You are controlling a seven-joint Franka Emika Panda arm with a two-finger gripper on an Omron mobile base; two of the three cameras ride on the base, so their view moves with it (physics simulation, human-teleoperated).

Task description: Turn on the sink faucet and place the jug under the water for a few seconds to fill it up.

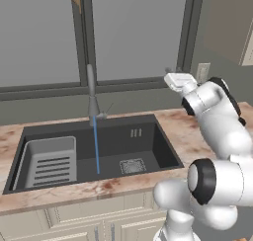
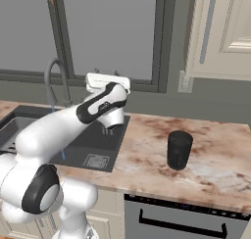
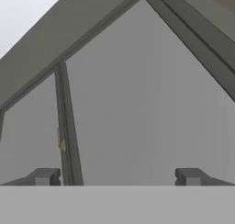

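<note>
The tall grey sink faucet [image 1: 91, 87] [image 2: 53, 79] stands behind the dark sink [image 1: 158, 146] [image 2: 105, 145]. A thin blue stream of water [image 1: 96, 146] [image 2: 62, 154] falls from it into the basin, left of the drain grate [image 1: 132, 166]. The black ribbed jug [image 2: 179, 150] stands upright on the marble counter, right of the sink. My gripper [image 1: 174, 73] [image 2: 106, 72] [image 3: 117, 176] is raised above the sink's right side, well left of the jug, facing the window. It is open, with nothing between its fingers.
A lighter grey slotted rack [image 1: 49, 161] fills the sink's left part. A window [image 1: 133, 32] runs along the back wall, with a wall outlet [image 2: 185, 81] and an upper cabinet [image 2: 225, 27] to its right. Below the counter is a dark appliance handle [image 2: 181, 223].
</note>
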